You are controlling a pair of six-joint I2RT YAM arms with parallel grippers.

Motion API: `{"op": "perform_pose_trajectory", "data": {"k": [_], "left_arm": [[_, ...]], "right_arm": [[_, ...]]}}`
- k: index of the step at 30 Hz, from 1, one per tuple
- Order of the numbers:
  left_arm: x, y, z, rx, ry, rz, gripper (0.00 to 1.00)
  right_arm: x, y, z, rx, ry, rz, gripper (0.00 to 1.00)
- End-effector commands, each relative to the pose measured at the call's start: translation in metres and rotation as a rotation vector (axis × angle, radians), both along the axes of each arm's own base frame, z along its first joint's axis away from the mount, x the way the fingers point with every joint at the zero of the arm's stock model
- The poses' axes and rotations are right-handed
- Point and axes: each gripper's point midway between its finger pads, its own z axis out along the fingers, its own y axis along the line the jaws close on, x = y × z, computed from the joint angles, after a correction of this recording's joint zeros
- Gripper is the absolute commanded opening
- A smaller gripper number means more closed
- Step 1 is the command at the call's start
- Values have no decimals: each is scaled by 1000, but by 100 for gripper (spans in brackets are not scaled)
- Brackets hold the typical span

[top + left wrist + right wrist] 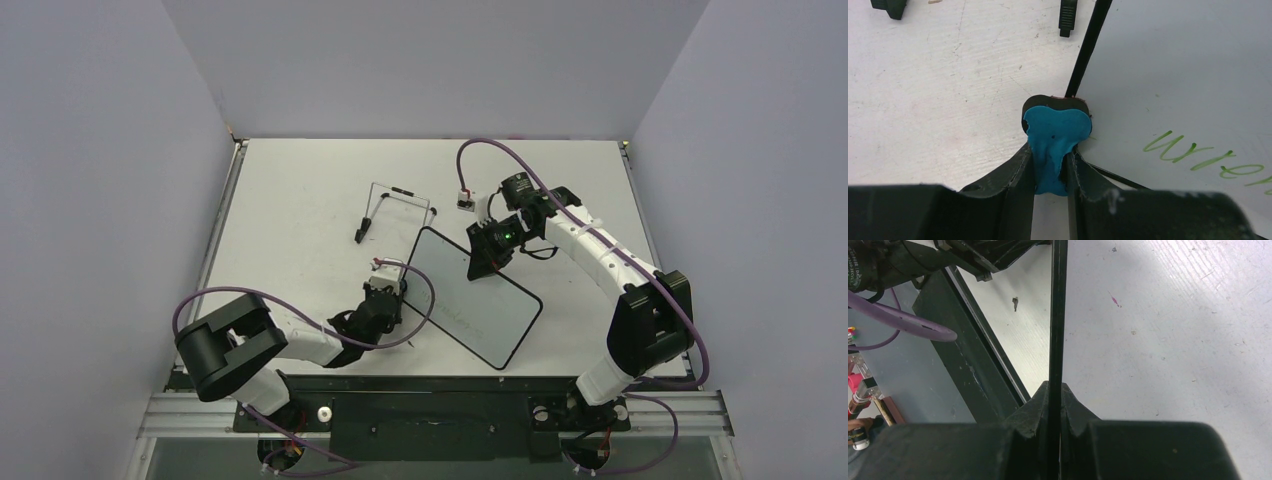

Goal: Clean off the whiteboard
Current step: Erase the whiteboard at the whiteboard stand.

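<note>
L hand [1050, 167] closed tight on blue eraser [1055, 127]. The eraser's head sits at the left edge of the whiteboard [480, 300], touching its black frame. R hand [1055, 405] is closed on the board's far edge, thin frame pinched btwn both fingers. Board is at centre of desk [300, 190], turned diagonal, btwn the two hands. Green handwriting [1198, 155] on its surface, right of eraser. Wire stand [395, 205] just beside board's far-left corner.
</note>
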Motion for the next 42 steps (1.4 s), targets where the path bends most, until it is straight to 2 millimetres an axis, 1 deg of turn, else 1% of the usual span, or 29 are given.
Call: {"op": "perform_pose_trajectory", "data": {"k": [1, 3, 4, 5, 8, 10, 11, 13, 14, 15, 16, 18, 19, 24, 28, 31, 36, 40, 41, 42], "left_arm": [[1, 4, -2, -1, 25, 39, 0], [-3, -4, 0, -21, 19, -6, 0], [-8, -13, 4, -45, 12, -48, 0], [-10, -17, 6, -44, 6, -77, 0], [-24, -42, 14, -68, -2, -211, 0], [-32, -53, 14, -59, 15, -275, 0], [-34, -58, 14, -55, 23, -300, 0], [-33, -61, 15, -43, 43, -295, 0], [-34, -58, 11, -31, 63, -281, 0], [-31, -56, 12, -30, 61, -253, 0], [-31, -51, 9, -24, 79, -230, 0], [-24, -40, 8, -38, 97, -164, 0], [-19, -30, 7, -42, 105, -129, 0], [-6, -3, 3, -85, 156, -35, 0], [-6, 7, -4, -76, 190, -17, 0], [-8, 3, -5, -89, 202, -39, 0], [-14, -14, 0, -93, 200, -134, 0], [-21, -19, -5, 9, 212, -168, 0], [-26, -22, -6, 41, 209, -188, 0], [-26, -20, -9, 84, 216, -178, 0]], "right_arm": [[-5, 11, 11, 54, -10, 36, 0], [-6, 11, 12, 56, -13, 38, 0], [-6, 11, 12, 56, -12, 36, 0], [-6, 11, 12, 56, -13, 35, 0], [-5, 11, 12, 58, -15, 34, 0], [-6, 11, 13, 61, -14, 35, 0], [-6, 11, 13, 62, -15, 35, 0], [-6, 11, 14, 63, -17, 34, 0], [-6, 11, 14, 62, -18, 34, 0], [-6, 11, 14, 63, -19, 33, 0], [-6, 11, 15, 66, -20, 33, 0], [-7, 11, 17, 76, -19, 35, 0], [-7, 11, 17, 78, -16, 35, 0], [-8, 13, 20, 105, 2, 33, 0], [-8, 14, 20, 113, 8, 33, 0], [-8, 15, 19, 117, 14, 30, 0], [-8, 15, 19, 119, 16, 28, 0], [-7, 16, 21, 131, 24, 21, 0], [-7, 16, 23, 141, 30, 21, 0], [-6, 16, 23, 148, 35, 14, 0]]}}
